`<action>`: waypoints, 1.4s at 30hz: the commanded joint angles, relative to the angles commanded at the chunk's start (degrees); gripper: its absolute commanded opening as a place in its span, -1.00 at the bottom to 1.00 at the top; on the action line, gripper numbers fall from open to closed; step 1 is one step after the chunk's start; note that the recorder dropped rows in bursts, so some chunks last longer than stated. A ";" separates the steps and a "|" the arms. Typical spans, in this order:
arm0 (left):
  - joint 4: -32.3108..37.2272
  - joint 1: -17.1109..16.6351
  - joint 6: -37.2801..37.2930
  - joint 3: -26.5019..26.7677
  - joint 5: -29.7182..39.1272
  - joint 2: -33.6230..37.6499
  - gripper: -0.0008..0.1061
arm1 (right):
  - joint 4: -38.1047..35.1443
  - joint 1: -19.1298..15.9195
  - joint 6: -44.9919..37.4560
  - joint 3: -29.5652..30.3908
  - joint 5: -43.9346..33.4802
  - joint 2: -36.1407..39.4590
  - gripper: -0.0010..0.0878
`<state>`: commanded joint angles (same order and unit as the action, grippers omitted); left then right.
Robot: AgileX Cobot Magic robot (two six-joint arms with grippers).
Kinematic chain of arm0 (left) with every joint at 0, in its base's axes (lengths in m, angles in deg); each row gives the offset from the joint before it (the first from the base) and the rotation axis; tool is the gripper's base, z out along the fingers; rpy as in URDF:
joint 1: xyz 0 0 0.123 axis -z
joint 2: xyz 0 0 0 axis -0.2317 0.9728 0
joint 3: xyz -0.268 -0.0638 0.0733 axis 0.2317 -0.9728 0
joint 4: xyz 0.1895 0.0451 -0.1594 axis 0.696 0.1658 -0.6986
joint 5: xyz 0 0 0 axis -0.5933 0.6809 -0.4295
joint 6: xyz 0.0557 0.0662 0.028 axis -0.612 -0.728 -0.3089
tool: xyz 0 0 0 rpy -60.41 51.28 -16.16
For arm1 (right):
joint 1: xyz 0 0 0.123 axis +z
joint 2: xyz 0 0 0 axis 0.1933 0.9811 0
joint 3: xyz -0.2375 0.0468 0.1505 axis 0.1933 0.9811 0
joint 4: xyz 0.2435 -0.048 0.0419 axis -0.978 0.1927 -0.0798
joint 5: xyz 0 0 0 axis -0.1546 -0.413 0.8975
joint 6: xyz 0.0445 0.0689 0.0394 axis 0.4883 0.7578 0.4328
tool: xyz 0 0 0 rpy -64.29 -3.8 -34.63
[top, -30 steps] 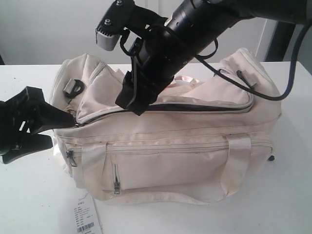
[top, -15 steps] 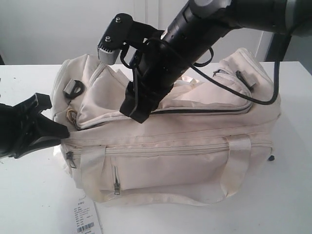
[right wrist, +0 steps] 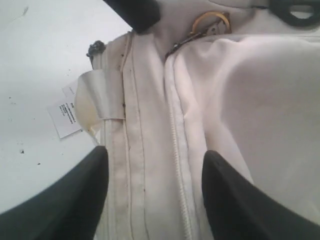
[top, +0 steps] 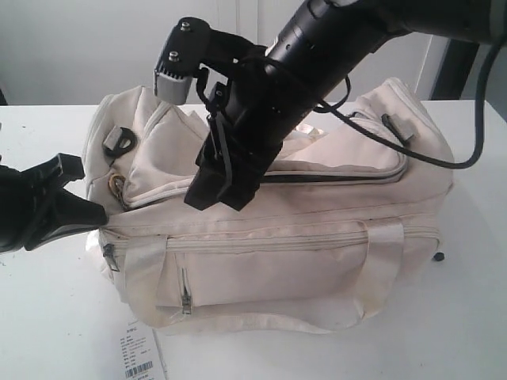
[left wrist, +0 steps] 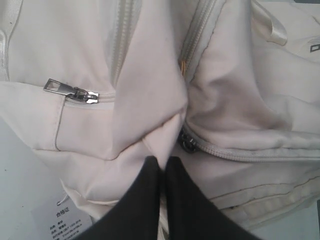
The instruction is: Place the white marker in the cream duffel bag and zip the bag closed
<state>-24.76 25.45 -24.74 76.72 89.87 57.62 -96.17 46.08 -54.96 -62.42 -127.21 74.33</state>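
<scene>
The cream duffel bag [top: 301, 253] lies lengthwise on the white table [top: 47, 332]. My left gripper [top: 93, 214] is at the bag's left end, shut on a fold of its fabric [left wrist: 160, 135], next to a zip slider [left wrist: 188, 144]. My right gripper [top: 215, 194] hangs open over the front edge of the top flap. Its black fingertips [right wrist: 100, 155] straddle the zip line [right wrist: 177, 140] without gripping anything. A dark zip seam [top: 341, 177] shows to the right of it. The white marker is out of view.
A white barcoded paper tag [top: 141, 358] lies on the table at the bag's front left corner. A grey buckle [top: 119, 141] sits on the bag's left end and a front pocket zip pull [top: 184, 298] hangs low. The right arm's cable [top: 444, 158] loops over the bag's right end.
My right gripper has spread its fingers wider and dipped slightly toward the flap edge. The left gripper has drawn the bag's end a little leftward, and the dark gap at the left of the zip has narrowed.
</scene>
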 joint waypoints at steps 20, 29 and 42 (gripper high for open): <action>0.24 0.00 -1.77 0.00 0.46 0.00 -0.99 | 2.09 -0.20 0.31 -0.12 8.87 3.23 -0.98; 0.44 0.00 -2.59 0.00 0.33 0.00 -0.99 | 2.61 -0.68 8.16 -0.12 25.64 0.64 -0.98; 2.59 0.00 -2.84 0.00 0.74 0.00 -0.99 | 3.54 -0.76 9.68 -0.12 32.20 -1.05 -0.98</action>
<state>-22.18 25.45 -27.59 76.72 90.61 57.62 -92.63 45.32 -45.28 -62.54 -95.01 73.28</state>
